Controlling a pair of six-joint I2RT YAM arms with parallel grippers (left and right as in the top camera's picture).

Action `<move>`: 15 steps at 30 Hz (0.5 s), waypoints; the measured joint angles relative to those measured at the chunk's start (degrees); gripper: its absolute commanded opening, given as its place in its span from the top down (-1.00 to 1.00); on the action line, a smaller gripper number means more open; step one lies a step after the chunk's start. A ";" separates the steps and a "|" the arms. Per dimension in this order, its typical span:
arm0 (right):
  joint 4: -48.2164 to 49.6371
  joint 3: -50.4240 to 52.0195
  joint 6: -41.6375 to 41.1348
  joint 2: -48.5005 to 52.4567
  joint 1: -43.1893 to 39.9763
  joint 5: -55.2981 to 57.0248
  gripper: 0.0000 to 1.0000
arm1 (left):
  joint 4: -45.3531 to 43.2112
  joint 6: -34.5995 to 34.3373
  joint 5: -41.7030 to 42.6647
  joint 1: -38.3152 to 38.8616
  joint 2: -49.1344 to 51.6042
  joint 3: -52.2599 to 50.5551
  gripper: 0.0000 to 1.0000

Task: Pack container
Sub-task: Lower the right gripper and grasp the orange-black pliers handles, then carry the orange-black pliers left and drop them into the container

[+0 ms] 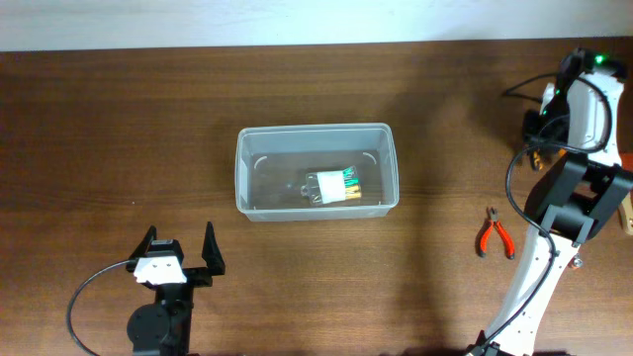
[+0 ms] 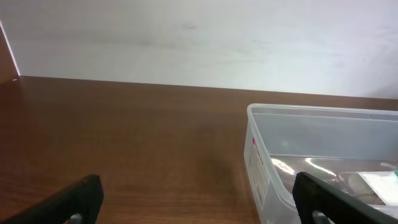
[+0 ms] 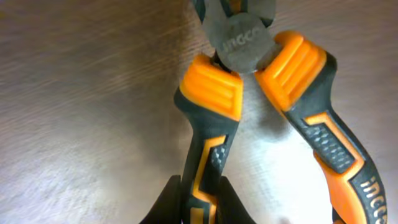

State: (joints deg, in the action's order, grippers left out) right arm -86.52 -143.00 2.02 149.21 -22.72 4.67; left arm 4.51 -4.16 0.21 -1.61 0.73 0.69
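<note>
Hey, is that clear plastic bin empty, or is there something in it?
Not empty: the container holds one small packet with green and yellow contents, lying on its floor.

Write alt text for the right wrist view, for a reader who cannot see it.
Close-up of orange-and-black pliers against a brown wooden table, their two handles spread apart. At the bottom edge of the picture, the dark fingers of the right gripper are closed on the handle at the picture's left.
</note>
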 measured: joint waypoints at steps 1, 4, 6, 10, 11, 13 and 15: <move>-0.85 -1.55 0.28 0.02 0.07 0.00 0.81 | 0.00 0.00 0.00 0.00 0.00 0.00 -0.98; -4.87 -8.57 1.53 0.02 0.83 0.04 0.81 | 0.00 0.00 0.00 0.00 0.00 0.00 -0.98; -7.08 -12.41 2.34 0.02 1.88 0.02 0.81 | 0.00 0.00 0.00 0.00 0.00 0.00 -0.98; -10.49 -19.82 4.48 0.00 5.86 -1.03 0.81 | 0.00 0.02 0.00 0.00 0.00 0.00 -0.98; -10.40 -21.35 5.11 0.00 7.30 -1.44 0.81 | 0.00 0.02 0.00 0.00 0.00 0.00 -0.98; -10.47 -22.93 6.40 -0.11 10.21 -1.99 0.80 | 0.00 0.00 0.00 0.00 0.00 0.00 -0.98; -10.47 -23.39 8.22 -0.37 14.47 -2.62 0.80 | 0.00 0.00 0.00 0.00 0.00 0.00 -0.98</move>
State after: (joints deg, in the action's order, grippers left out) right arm -96.99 -166.39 10.24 148.83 -8.25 2.04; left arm 4.51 -4.16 0.21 -1.61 0.73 0.69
